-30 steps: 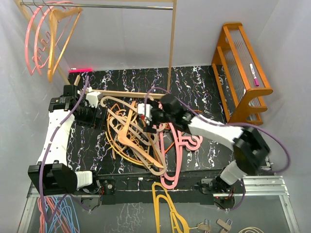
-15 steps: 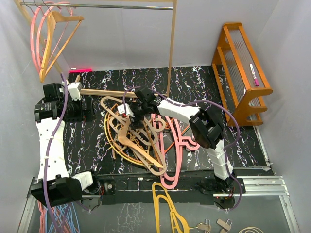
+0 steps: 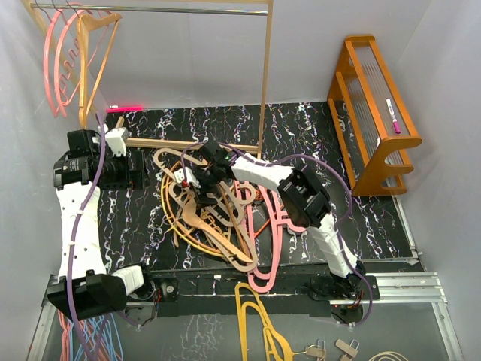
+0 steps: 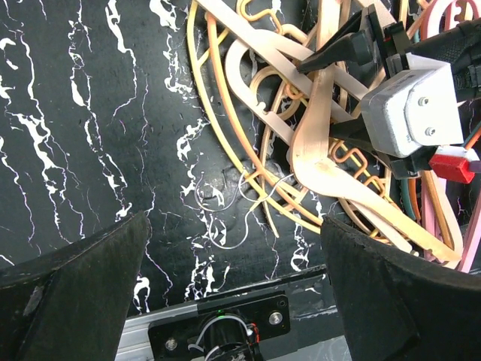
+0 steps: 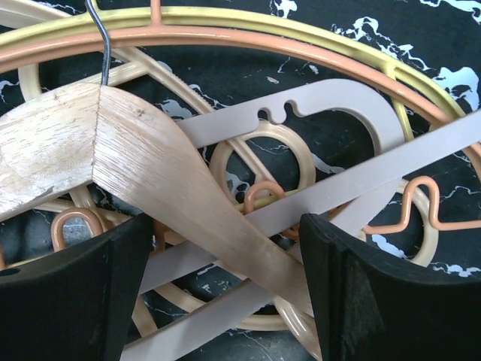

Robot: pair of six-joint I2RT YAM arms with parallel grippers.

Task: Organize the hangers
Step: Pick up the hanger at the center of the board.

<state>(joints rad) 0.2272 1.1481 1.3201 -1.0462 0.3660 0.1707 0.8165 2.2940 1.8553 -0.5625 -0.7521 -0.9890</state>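
Note:
A tangled pile of hangers (image 3: pixel 214 222), tan, wood, orange and pink, lies mid-mat. My right gripper (image 3: pixel 197 185) hovers low over the pile's upper left. In the right wrist view it (image 5: pixel 225 289) is open, its fingers (image 5: pixel 75 293) standing either side of a pale wooden hanger arm (image 5: pixel 173 188) that crosses grey-tan hangers (image 5: pixel 331 113). My left gripper (image 3: pixel 143 174) is left of the pile, open and empty (image 4: pixel 233 293) above bare mat. Pink and orange hangers (image 3: pixel 71 60) hang on the rail (image 3: pixel 165 9).
An orange wooden rack (image 3: pixel 376 113) with a marker (image 3: pixel 392 115) stands at the right. The rail's wooden post (image 3: pixel 264 75) and base bar (image 3: pixel 188 143) sit behind the pile. A mustard-yellow hanger (image 3: pixel 259 323) and a blue-and-pink bunch (image 3: pixel 86 338) lie off the mat.
The right arm has stretched left across the pile and its jaws have narrowed around the wooden hanger. The left arm drew back to the left, then stayed still. The hung hangers sway.

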